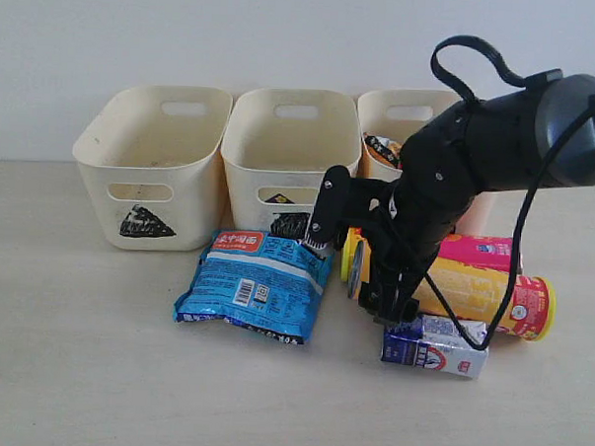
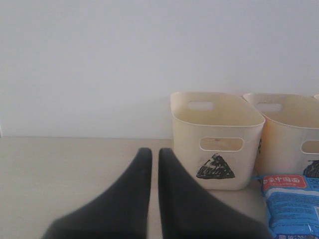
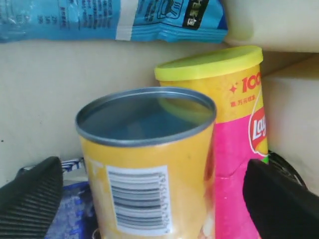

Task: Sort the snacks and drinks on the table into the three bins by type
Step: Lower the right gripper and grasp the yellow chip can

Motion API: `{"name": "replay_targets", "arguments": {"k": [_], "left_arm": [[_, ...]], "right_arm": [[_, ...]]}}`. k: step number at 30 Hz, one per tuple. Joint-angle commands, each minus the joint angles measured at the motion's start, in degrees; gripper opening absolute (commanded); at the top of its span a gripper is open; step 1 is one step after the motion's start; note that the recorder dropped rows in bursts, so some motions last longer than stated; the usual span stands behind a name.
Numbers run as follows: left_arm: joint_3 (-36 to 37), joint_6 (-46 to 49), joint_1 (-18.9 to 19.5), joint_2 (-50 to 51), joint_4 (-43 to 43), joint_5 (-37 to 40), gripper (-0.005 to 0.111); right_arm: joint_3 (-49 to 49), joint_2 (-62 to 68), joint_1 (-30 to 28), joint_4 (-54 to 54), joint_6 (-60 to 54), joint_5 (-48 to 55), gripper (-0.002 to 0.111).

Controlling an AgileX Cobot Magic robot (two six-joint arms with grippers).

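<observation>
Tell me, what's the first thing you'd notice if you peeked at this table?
The big black robot arm's right gripper grabs the eye, open jaws either side of a yellow-orange chip tube lying on its side on the right of the pale beige table. Next comes the bright blue flat noodle packet, lying in front of the middle of three cream plastic bins lined up at the back.

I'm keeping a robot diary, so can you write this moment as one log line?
right pincer: open, astride yellow tube | yellow tube: lying on table | left pincer: shut, holding nothing
</observation>
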Motion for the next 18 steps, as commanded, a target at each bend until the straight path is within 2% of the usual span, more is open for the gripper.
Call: {"name": "replay_targets", "arguments": {"k": [1, 10, 11, 13, 18], "left_arm": [[0.23, -0.12, 0.21, -0.17, -0.68, -0.67, 0.004], [0.23, -0.12, 0.21, -0.17, -0.68, -0.67, 0.004], [0.23, -0.12, 0.21, -0.17, -0.68, -0.67, 0.004], [0.23, -0.12, 0.21, -0.17, -0.68, -0.67, 0.004], [0.23, -0.12, 0.21, -0.17, -0.68, -0.67, 0.004]], "right_arm": [[0.08, 1.08, 0.03, -1.26, 0.94, -1.72, 0.087], [0.08, 2.79, -0.07, -1.26, 2.12, -3.94, 0.087], [0.08, 2.79, -0.07, -1.26, 2.38, -3.94, 0.085], [0.08, 2.79, -0.07, -1.26, 2.38, -3.78, 0.077], [0.08, 2.69, -0.07, -1.26, 2.49, -3.62, 0.037]]}}
